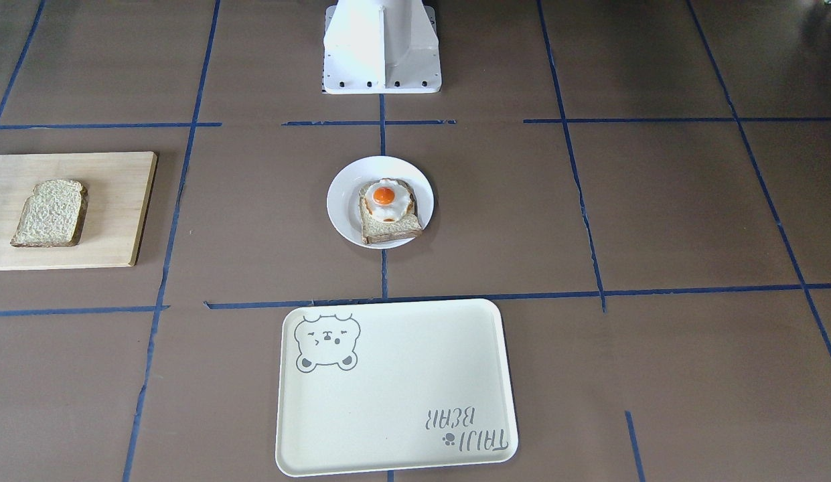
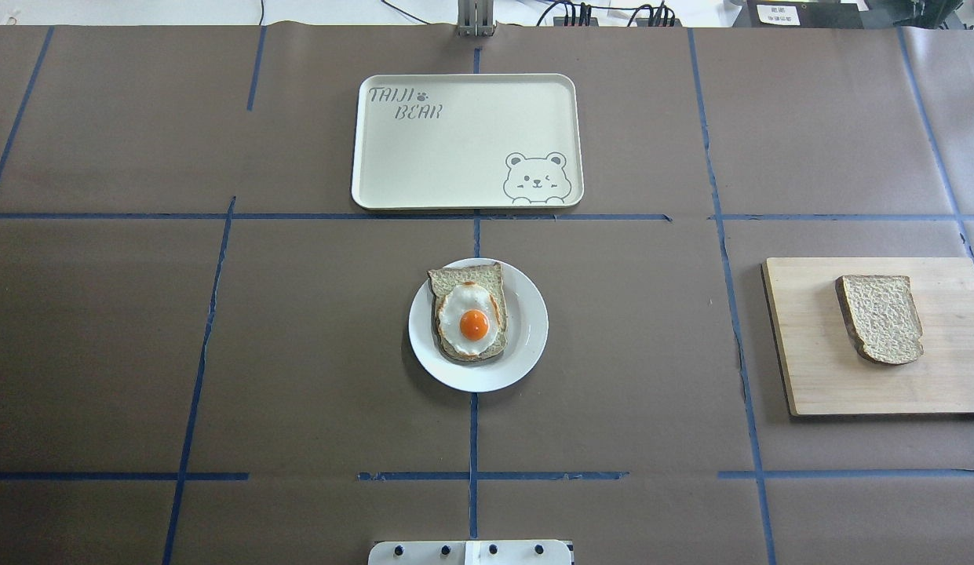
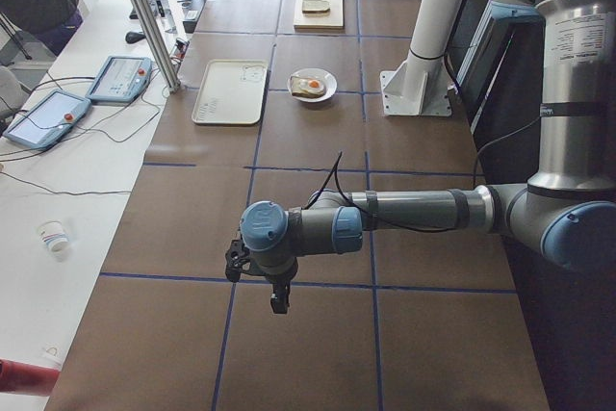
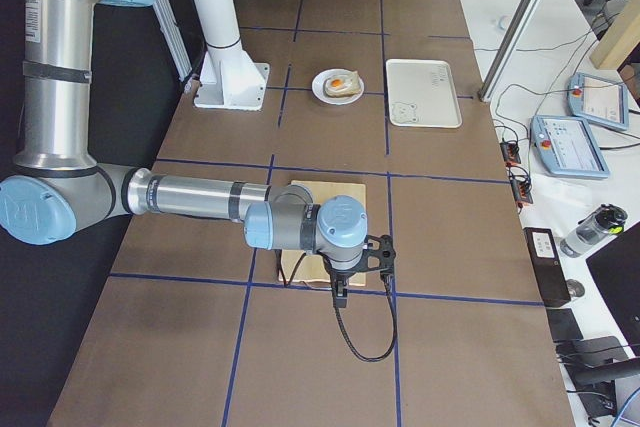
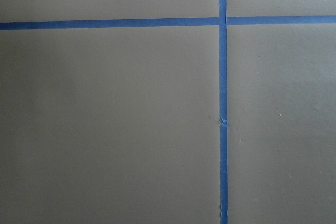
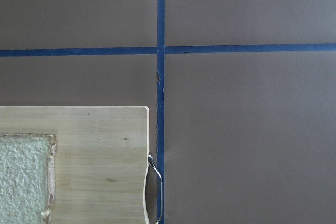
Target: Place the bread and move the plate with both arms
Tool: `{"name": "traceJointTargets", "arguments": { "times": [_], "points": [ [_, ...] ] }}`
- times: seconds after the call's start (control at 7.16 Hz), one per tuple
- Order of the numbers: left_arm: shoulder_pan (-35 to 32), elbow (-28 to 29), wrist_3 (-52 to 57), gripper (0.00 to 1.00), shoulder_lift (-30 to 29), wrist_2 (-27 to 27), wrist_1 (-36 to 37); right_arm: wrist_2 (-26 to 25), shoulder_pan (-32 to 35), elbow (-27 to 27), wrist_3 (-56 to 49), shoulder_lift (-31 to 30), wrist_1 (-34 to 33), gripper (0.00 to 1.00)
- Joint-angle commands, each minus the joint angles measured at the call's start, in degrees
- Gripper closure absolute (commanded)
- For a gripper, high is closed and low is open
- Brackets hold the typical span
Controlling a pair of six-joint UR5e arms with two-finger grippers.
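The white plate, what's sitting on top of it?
A slice of toast lies on the plate, and a fried egg with an orange yolk sits on the toast. The egg hides the toast's middle, and the toast hides the plate beneath it.

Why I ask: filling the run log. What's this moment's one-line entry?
bread on board | plate holds egg toast | left pincer, right pincer: state unclear | task unstarted

The bread (image 2: 881, 318) is pale tan and speckled with a thin brown crust, and it lies on the light wood-grain board (image 2: 808, 384) you see by the black right gripper (image 4: 340, 295). Farther out from it, the plain white plate (image 2: 527, 329) carries a darker slice (image 2: 455, 278) topped by a white egg (image 2: 459, 310) with an orange yolk, and the cream tray (image 2: 455, 149) bears a grey bear outline. Blue tape lines (image 2: 472, 439) grid the brown table (image 2: 314, 353).
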Motion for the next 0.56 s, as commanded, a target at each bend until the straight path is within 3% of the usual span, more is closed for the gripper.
{"name": "traceJointTargets", "arguments": {
  "times": [0.0, 0.42],
  "points": [
    [0.0, -0.7, 0.0, 0.00, 0.1, 0.0, 0.1, 0.0, -0.1, 0.0, 0.1, 1.4, 0.0, 0.00],
    [-0.1, -1.0, 0.0, 0.00, 0.1, -0.1, -0.3, 2.8, -0.2, -0.8, 0.3, 1.8, 0.1, 0.00]
  ]
}}
